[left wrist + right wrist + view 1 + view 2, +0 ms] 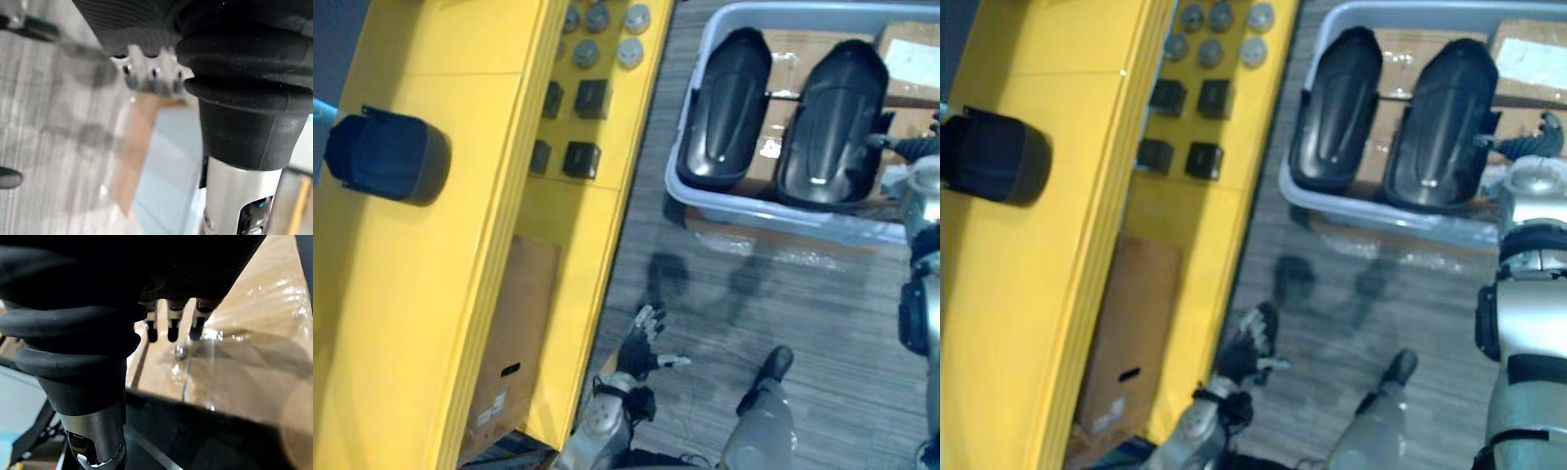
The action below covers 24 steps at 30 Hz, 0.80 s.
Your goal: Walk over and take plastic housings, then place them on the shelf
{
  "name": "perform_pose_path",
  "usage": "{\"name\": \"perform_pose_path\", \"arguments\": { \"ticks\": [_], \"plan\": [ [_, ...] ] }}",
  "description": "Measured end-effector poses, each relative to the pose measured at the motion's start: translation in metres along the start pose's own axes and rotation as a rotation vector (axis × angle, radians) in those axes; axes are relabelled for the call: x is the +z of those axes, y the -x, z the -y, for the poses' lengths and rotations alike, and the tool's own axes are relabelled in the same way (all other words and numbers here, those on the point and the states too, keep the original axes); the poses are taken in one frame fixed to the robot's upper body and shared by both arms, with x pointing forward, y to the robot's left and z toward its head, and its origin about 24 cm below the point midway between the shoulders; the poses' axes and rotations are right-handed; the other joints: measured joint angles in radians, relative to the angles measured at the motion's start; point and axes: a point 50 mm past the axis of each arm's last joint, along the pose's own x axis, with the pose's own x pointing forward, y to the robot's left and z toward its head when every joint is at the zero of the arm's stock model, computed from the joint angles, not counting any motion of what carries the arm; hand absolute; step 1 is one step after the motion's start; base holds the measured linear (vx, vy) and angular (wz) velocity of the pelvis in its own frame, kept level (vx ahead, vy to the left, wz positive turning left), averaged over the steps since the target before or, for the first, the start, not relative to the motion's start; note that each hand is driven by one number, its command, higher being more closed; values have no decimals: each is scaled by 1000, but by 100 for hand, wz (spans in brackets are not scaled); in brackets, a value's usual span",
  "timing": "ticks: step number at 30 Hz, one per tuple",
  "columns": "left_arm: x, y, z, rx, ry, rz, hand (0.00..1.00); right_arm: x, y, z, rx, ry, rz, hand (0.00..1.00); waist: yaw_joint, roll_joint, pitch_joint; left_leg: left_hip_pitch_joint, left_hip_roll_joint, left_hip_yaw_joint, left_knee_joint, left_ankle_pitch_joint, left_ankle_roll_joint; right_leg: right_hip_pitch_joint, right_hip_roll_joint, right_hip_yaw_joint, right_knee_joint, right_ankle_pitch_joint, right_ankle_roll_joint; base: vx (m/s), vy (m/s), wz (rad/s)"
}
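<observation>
A long yellow shelf (pixel 411 294) runs well to the left of the pale plastic bin (pixel 773 217), with grey plank floor (pixel 803 323) between the two. The bin holds two glossy black plastic housings lying side by side, one by its left wall (pixel 724 108) and one toward its right (pixel 832 122), both resting on cardboard boxes (pixel 911 59) inside it. A brown carton (pixel 514 333) sits low in the shelf, well left of the bin and nearer the robot. A third dark housing (pixel 386 157) rests on the shelf's top level, far left of the bin.

The right hand (pixel 1523 147) hovers at the bin's right side, just beside the right housing; its fingers (pixel 171 325) reach out straight and hold nothing. The left hand (pixel 641 348) hangs over the floor, nearer than the bin and close to the shelf's edge, fingers spread and empty.

Small black blocks (pixel 592 98) and grey round caps (pixel 631 49) lie on a lower shelf level, just left of the bin.
</observation>
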Motion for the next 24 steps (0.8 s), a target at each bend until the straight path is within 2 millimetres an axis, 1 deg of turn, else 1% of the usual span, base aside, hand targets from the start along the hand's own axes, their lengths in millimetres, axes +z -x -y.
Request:
{"name": "perform_pose_path", "arguments": {
  "ticks": [2,3,5,6,7,8,10,11,13,15,16,20,24],
  "plan": [
    [0,0,0,2,2,1,0,1,0,1,-8,35,2,0,0,4,-3,-14,-2,-11,6,0,0,-1,-1,-18,0,-1,0,-2,-16,16],
    [0,0,1,2,5,2,0,1,-1,6,-24,65,4,0,2,9,-6,-29,-4,-24,16,0,0,-4,-1,-29,1,-3,2,-3,-17,19],
    [-3,0,1,8,7,-5,0,0,-1,12,-50,107,-8,0,19,10,-7,-32,-4,-24,17,0,0,-9,-2,-29,2,-3,2,-4,-8,6],
    [-6,0,1,8,4,-12,0,1,-1,13,-66,134,-24,100,24,11,-7,-33,-5,-25,18,-1,0,-11,-3,-31,3,-4,2,0,0,0],
    [-6,1,1,7,5,-11,0,0,-1,14,-71,152,-37,100,25,11,-8,-35,-6,-26,20,-1,0,-12,-4,-33,3,-4,2,-27,-9,7],
    [-5,1,3,-3,7,-5,0,-1,-1,16,-82,168,-76,100,27,17,-12,-50,-6,-31,35,-8,0,-16,-5,-39,5,-4,2,-38,-5,7],
    [-6,1,7,-15,9,-5,0,-4,-1,23,-125,195,-118,100,38,25,-17,-68,-6,-34,62,-20,4,-21,-5,-42,7,-4,2,-15,-2,3],
    [-6,2,8,-18,9,-7,0,-7,-1,30,-152,202,-148,100,46,27,-19,-71,-6,-35,76,-29,5,-18,-5,-43,8,-4,2,0,0,0],
    [-6,1,8,-7,11,-5,0,-13,-1,40,-177,212,-203,100,53,35,-25,-91,-8,-46,113,-49,5,-16,-5,-51,13,-6,1,-31,21,6],
    [-6,1,7,2,10,-6,0,-15,-1,43,-187,225,-222,100,54,37,-26,-99,-9,-48,125,-54,7,-16,-5,-55,13,-6,1,-25,14,4],
    [-6,1,7,9,10,-6,0,-20,0,49,-206,248,-253,100,62,39,-27,-101,-10,-50,132,-59,7,-14,-7,-59,13,-7,1,0,0,0],
    [-6,1,7,15,10,-6,0,-27,1,57,-239,318,-292,100,73,46,-33,-102,-12,-57,138,-65,7,-2,-8,-75,11,-10,-1,-2,-4,6],
    [-6,1,5,22,1,-8,0,-38,3,62,-259,294,-358,100,80,46,-33,-103,-13,-59,138,-65,8,0,-9,-83,11,-11,-1,1,-4,1]
  ]
}}
